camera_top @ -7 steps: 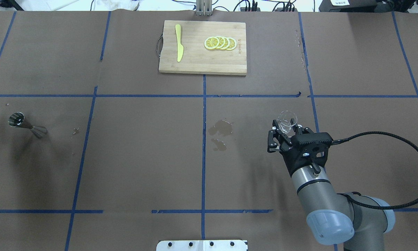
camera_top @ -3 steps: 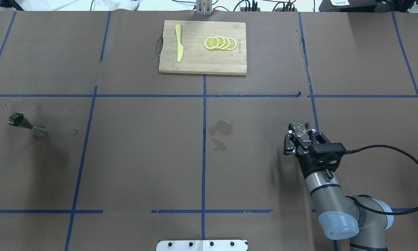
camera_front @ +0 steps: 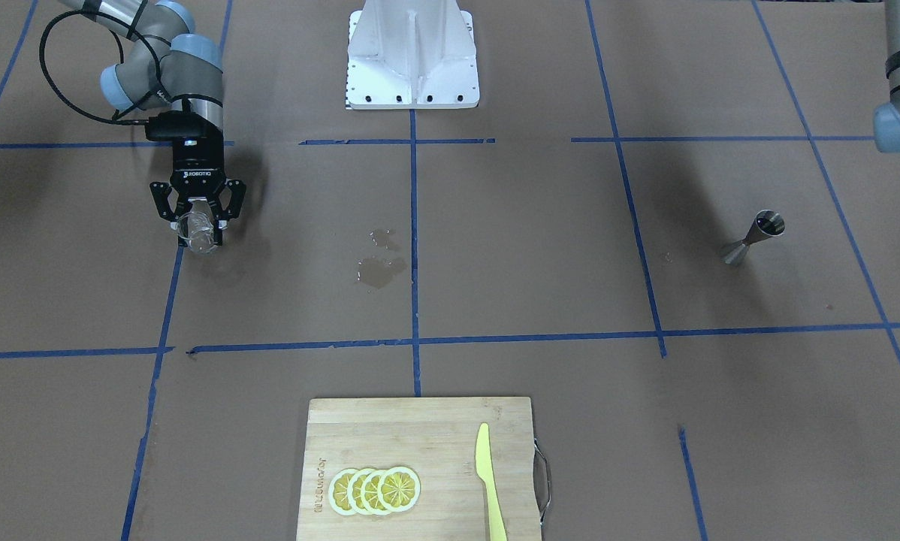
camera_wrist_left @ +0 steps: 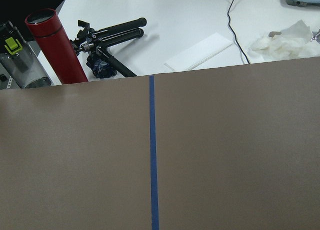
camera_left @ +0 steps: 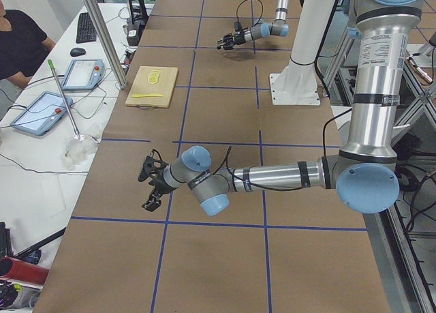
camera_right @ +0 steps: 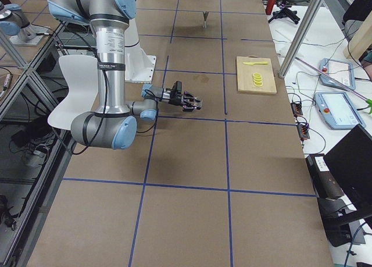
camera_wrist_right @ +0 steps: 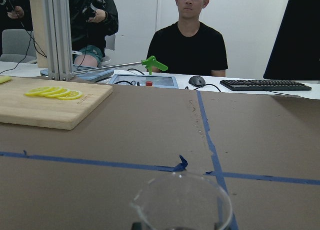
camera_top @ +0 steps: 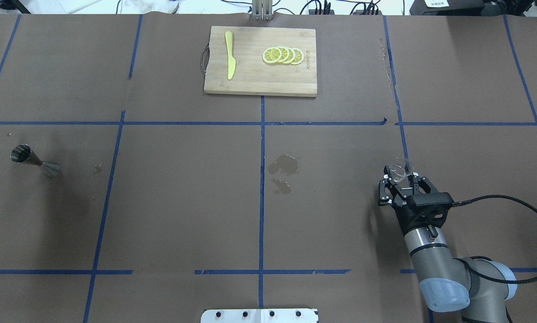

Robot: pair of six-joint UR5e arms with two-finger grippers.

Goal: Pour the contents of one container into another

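My right gripper (camera_top: 402, 178) is shut on the small clear glass beaker (camera_top: 401, 167), holding it just above the brown paper at the right of the table. The beaker (camera_front: 197, 232) hangs upright under the gripper (camera_front: 197, 219) in the front-facing view, and its rim (camera_wrist_right: 182, 200) fills the bottom of the right wrist view. The silver hourglass jigger (camera_top: 33, 160) stands alone at the far left, also seen as the jigger (camera_front: 753, 237). My left gripper (camera_left: 151, 186) shows in the exterior left and right views, and it is open.
A wooden cutting board (camera_top: 259, 83) lies at the far centre with lemon slices (camera_top: 283, 55) and a yellow knife (camera_top: 229, 60). Wet stains (camera_top: 284, 166) mark the paper near the middle. Blue tape lines cross the table. Operators sit beyond the far edge.
My right gripper has carried the beaker to the right and back toward the robot's side. The jigger has stayed where it was.
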